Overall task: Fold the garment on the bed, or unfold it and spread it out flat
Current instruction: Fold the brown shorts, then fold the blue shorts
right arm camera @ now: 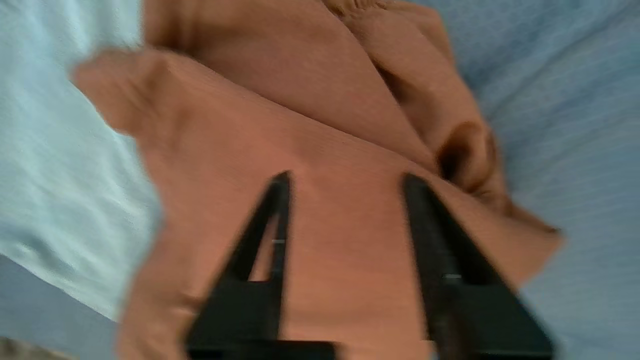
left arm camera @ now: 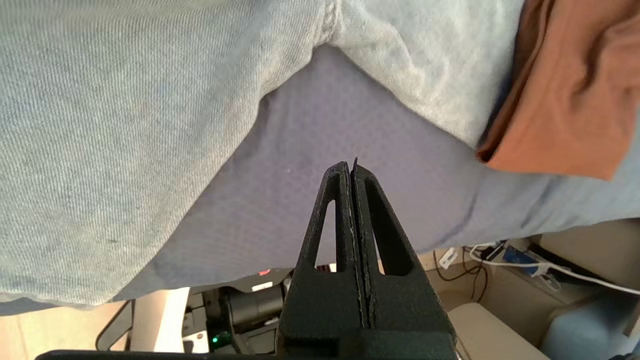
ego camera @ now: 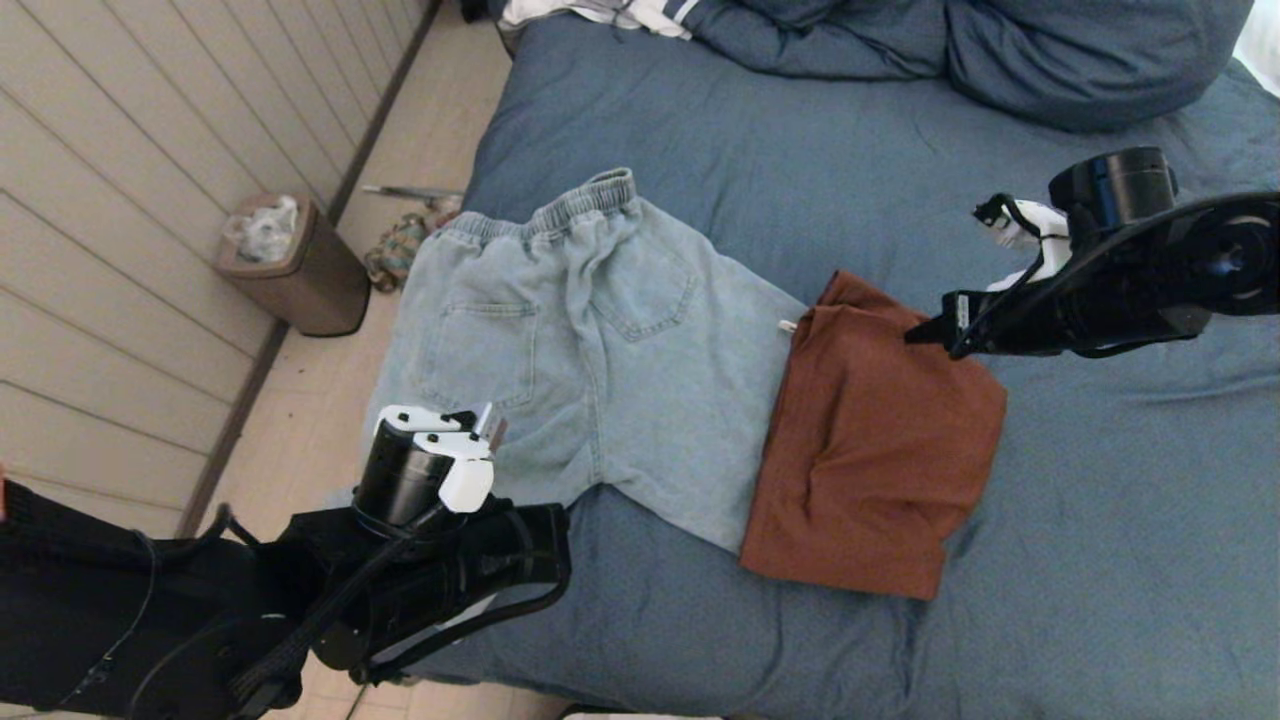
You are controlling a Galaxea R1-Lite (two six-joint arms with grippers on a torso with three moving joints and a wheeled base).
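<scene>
On the big blue bed (ego camera: 1100, 520) lie two pieces of clothing. Pale blue jeans (ego camera: 590, 370) are spread out with the waistband toward the pillows, one side hanging off the bed's edge. A rust-brown top (ego camera: 880, 470) lies folded just beside them, and its edge sits over one leg of the jeans.

The right hand (ego camera: 925, 330) hangs over the far corner of the brown top. Its fingers (right arm camera: 272, 220) are spread apart and nothing is between them. The left hand (left arm camera: 351, 167) is down by the near edge of the bed, close to the jeans. Its fingers are pressed together and hold nothing.

The step now looks like getting a grip on the brown top. To do it well, the right hand should come down so one finger goes on each side of the corner. It should pinch only the brown cloth, not the bed cover or the jeans under it. A grip on the very corner is best, because the cloth can then lift cleanly. The left hand would need to open before it can help.
</scene>
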